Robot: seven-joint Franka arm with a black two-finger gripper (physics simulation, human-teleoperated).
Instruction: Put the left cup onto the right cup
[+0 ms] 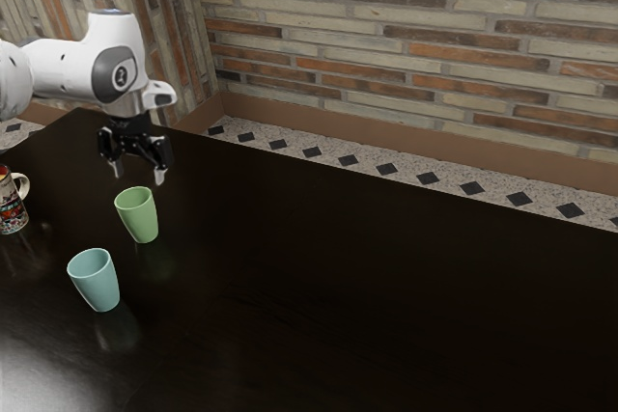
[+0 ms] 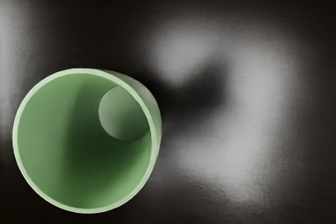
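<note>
A green cup (image 1: 137,213) stands upright on the dark table (image 1: 367,277). A light blue cup (image 1: 95,279) stands upright nearer the front, toward the exterior view's left of the green one. My black gripper (image 1: 137,173) hangs open just above and slightly behind the green cup, nothing between its fingers. In the wrist view I look straight down into the empty green cup (image 2: 86,140), which sits just under my hand on the glossy table.
A patterned mug (image 1: 12,200) stands at the exterior view's left edge. A brick wall (image 1: 406,36) and tiled floor strip (image 1: 425,176) lie behind the table. The dark tabletop stretches wide toward the exterior view's right.
</note>
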